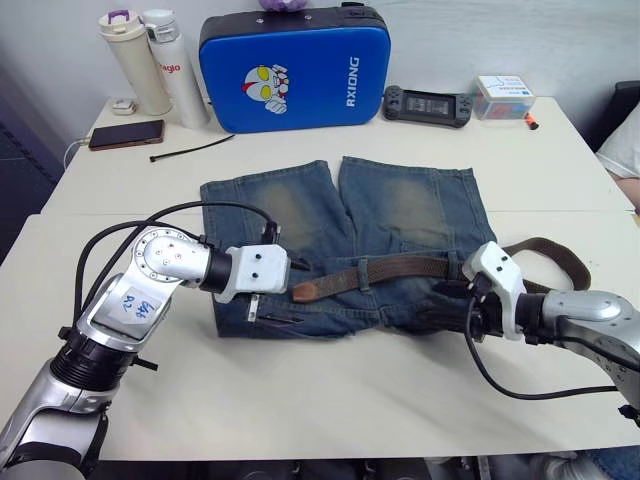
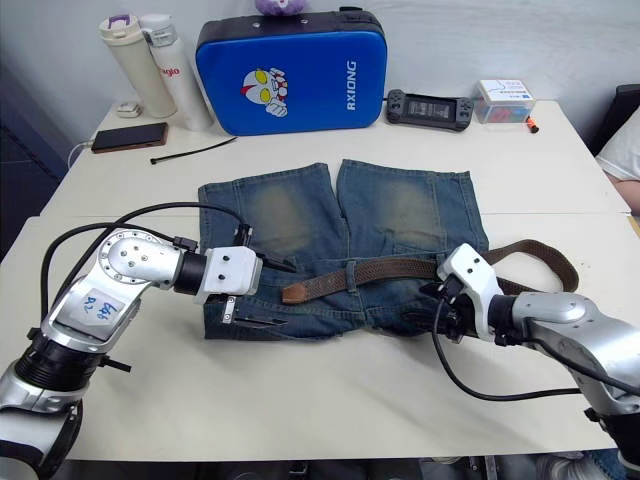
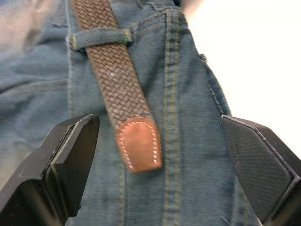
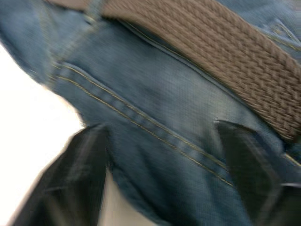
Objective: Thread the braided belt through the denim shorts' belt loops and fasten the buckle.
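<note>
Belt (image 1: 400, 270) partly threaded along the shorts (image 1: 340, 240).
Left tool (image 3: 155, 165) and right tool (image 4: 160, 174) both gape wide, empty, over the waistband.

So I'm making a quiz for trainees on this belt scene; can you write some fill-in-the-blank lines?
1. The belt lies across the ____.
2. The belt's leather tip sits between the ____ gripper's open fingers.
3. The belt passes under a denim ____ just behind its tip.
4. The case behind the shorts is ____ in colour.

Missing words: shorts; left; loop; blue
</note>
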{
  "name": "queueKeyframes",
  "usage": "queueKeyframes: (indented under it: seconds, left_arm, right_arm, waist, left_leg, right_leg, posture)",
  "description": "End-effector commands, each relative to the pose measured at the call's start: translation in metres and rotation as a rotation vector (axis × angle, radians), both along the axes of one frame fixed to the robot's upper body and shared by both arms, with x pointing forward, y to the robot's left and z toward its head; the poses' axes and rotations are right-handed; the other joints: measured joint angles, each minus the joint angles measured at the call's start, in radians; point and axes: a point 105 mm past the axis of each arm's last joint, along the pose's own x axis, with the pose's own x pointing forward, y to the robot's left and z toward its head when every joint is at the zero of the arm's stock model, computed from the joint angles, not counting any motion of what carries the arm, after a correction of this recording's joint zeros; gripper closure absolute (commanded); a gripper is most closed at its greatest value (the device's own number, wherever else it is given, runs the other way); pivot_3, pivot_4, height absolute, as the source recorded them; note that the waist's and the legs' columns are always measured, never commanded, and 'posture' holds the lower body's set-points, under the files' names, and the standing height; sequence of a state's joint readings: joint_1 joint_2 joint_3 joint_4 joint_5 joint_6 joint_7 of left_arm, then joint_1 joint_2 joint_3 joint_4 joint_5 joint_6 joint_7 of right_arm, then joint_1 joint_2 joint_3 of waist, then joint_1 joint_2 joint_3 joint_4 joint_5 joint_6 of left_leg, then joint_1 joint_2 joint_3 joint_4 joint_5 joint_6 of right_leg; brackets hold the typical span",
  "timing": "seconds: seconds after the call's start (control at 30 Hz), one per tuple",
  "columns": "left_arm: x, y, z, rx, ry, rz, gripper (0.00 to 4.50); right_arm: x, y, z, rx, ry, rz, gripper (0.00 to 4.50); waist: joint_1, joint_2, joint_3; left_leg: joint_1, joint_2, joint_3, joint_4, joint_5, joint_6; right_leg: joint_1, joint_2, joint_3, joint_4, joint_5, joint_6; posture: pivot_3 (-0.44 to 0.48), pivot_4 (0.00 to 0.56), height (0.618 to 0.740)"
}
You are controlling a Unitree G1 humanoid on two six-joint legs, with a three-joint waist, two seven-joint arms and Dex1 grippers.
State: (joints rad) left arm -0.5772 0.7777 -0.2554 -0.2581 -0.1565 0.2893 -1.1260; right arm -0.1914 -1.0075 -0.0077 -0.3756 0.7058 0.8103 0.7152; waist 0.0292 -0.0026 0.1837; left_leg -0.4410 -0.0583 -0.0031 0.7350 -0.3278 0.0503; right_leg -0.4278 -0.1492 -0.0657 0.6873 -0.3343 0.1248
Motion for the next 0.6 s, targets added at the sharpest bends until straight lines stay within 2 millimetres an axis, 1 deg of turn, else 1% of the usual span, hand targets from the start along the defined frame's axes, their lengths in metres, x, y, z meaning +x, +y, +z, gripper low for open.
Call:
queueKeyframes:
  seconds: [0.03,0.13,0.17,0.3,0.37,0.47,0.6]
  left_arm:
    - [0.0,-0.001,0.011,-0.038,-0.044,0.001,0.0]
    - [0.0,-0.002,0.013,-0.047,-0.044,0.007,0.0]
    - [0.002,-0.002,0.012,-0.044,-0.05,0.018,0.0]
    - [0.011,-0.006,0.0,-0.003,-0.089,0.051,0.0]
    - [0.014,-0.008,-0.006,0.013,-0.103,0.064,0.0]
    - [0.022,-0.011,-0.019,0.024,-0.112,0.097,0.0]
    - [0.025,-0.012,-0.029,0.036,-0.107,0.103,0.0]
  right_arm:
    - [0.007,-0.007,0.005,-0.004,-0.004,-0.037,2.71]
    - [0.009,-0.009,0.003,0.016,0.017,-0.065,4.21]
    - [0.012,-0.012,0.0,0.013,0.021,-0.089,4.45]
    - [0.018,-0.024,-0.022,-0.02,0.076,-0.19,4.45]
    - [0.019,-0.026,-0.028,-0.025,0.088,-0.22,4.45]
    - [0.02,-0.029,-0.033,-0.029,0.091,-0.256,4.45]
    - [0.021,-0.03,-0.035,-0.028,0.088,-0.274,4.45]
  waist:
    - [-0.002,0.0,0.0]
    - [-0.003,0.0,0.0]
    - [-0.004,0.0,0.0]
    - [-0.002,0.0,0.0]
    - [-0.002,-0.001,-0.001]
    - [-0.001,-0.004,-0.003]
    - [-0.002,-0.005,-0.003]
  left_leg:
    - [0.0,0.0,0.0,0.0,0.0,0.0]
    - [0.0,0.0,0.0,0.0,0.0,0.0]
    - [0.0,0.001,0.0,0.0,0.0,0.0]
    - [0.0,0.0,0.0,0.0,0.0,0.0]
    - [0.002,0.0,-0.001,0.0,0.0,0.0]
    - [0.002,0.0,-0.001,0.0,0.0,0.0]
    - [0.003,0.0,-0.002,0.0,0.0,0.0]
  right_leg:
    - [0.0,0.0,0.0,0.0,0.0,0.0]
    - [0.0,0.0,-0.001,0.0,0.0,0.0]
    - [0.0,0.0,-0.001,0.0,0.0,0.0]
    - [0.001,0.0,-0.002,0.0,0.0,0.0]
    - [0.003,0.0,-0.002,0.0,0.0,0.0]
    - [0.003,0.0,-0.002,-0.001,0.0,0.0]
    - [0.003,0.0,-0.002,0.001,0.0,0.0]
  posture:
    - [0.0,0.15,0.664]
    - [0.0,0.15,0.664]
    - [0.0,0.15,0.664]
    - [0.0,0.15,0.664]
    - [0.0,0.15,0.664]
    - [0.0,0.15,0.664]
    - [0.0,0.15,0.664]
